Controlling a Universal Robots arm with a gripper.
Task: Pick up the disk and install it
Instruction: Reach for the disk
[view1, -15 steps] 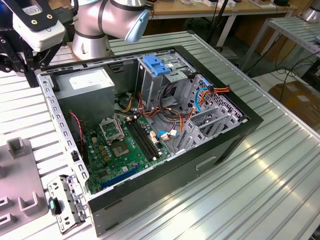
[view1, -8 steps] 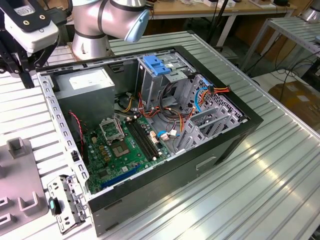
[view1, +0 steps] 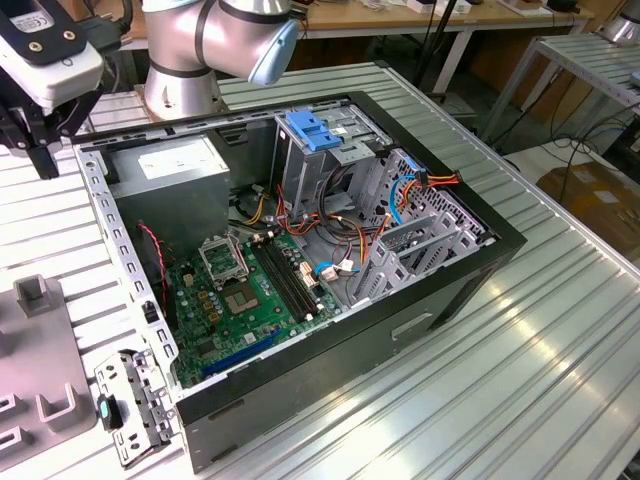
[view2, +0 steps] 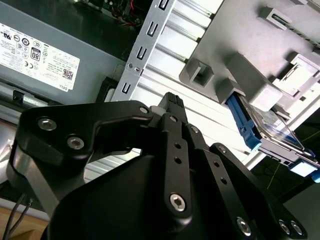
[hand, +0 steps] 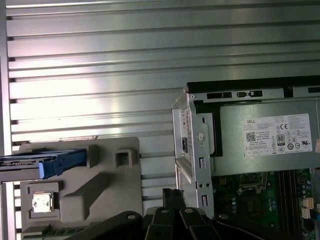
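The disk (view2: 272, 125) is a flat drive with blue side rails, resting on edge in a grey holder block (view2: 235, 60) on the table. In the first wrist view the disk (hand: 52, 162) sticks out from the same grey holder (hand: 105, 190). My gripper (view2: 171, 99) hangs above the ribbed table strip between that holder and the open computer case (view1: 300, 250), apart from the disk. In the exterior view my gripper (view1: 40, 150) sits at the exterior view's far left, beside the case's rear corner. I see nothing held in it.
The case lies open with a grey power-supply box (view1: 170, 165), green motherboard (view1: 240, 290), loose cables and a drive cage topped by a light-blue bracket (view1: 315, 130). A loose metal bracket (view1: 135, 405) lies by the case's front corner. The arm's base (view1: 185, 60) stands behind.
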